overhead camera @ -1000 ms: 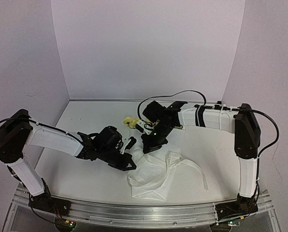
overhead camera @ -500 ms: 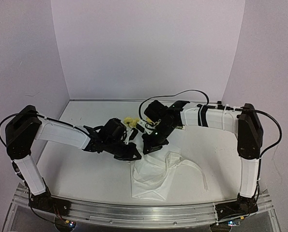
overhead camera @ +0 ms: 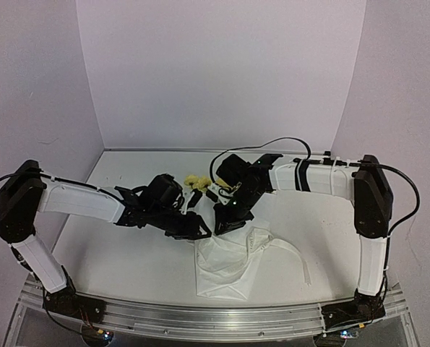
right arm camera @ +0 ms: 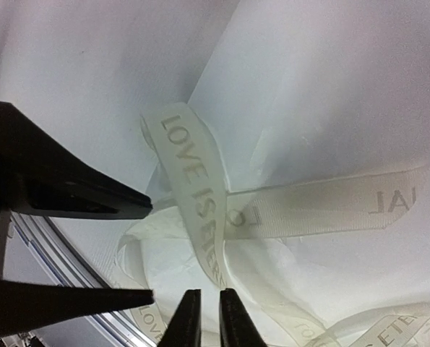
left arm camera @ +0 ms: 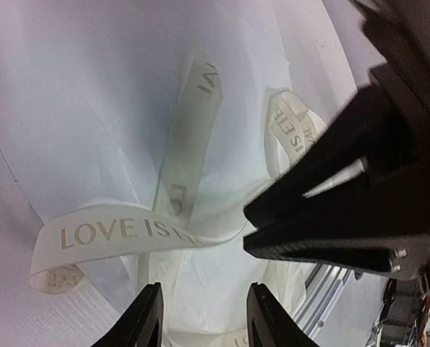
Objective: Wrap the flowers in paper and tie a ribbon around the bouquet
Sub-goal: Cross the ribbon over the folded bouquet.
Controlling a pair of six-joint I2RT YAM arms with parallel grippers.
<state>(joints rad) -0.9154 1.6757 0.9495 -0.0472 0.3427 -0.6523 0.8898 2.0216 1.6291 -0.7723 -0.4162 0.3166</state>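
Note:
The bouquet lies on the table as a white paper [overhead camera: 225,267] cone, with yellow flowers [overhead camera: 195,181] showing behind the two wrists. The cream lettered ribbon [left arm camera: 128,235] loops over the paper, crosses itself [right arm camera: 233,213], and one tail trails right [overhead camera: 290,251]. My left gripper [overhead camera: 202,230] hovers open just above the paper, nothing between its fingers [left arm camera: 148,318]. My right gripper [overhead camera: 222,225] faces it a finger's width away. Its jaws stand a narrow slit apart, and a ribbon strand [right arm camera: 200,210] runs down to the fingertips [right arm camera: 188,318]. The stems are hidden.
The two grippers nearly touch over the cone's upper end; the left one [right arm camera: 150,249] fills the right wrist view's left side and the right one [left arm camera: 247,230] the left wrist view's right. The aluminium rail [overhead camera: 215,318] borders the near edge. Lilac walls enclose the table.
My left gripper has risen a little and opened. My right gripper's jaws have parted slightly. The bouquet has stayed put.

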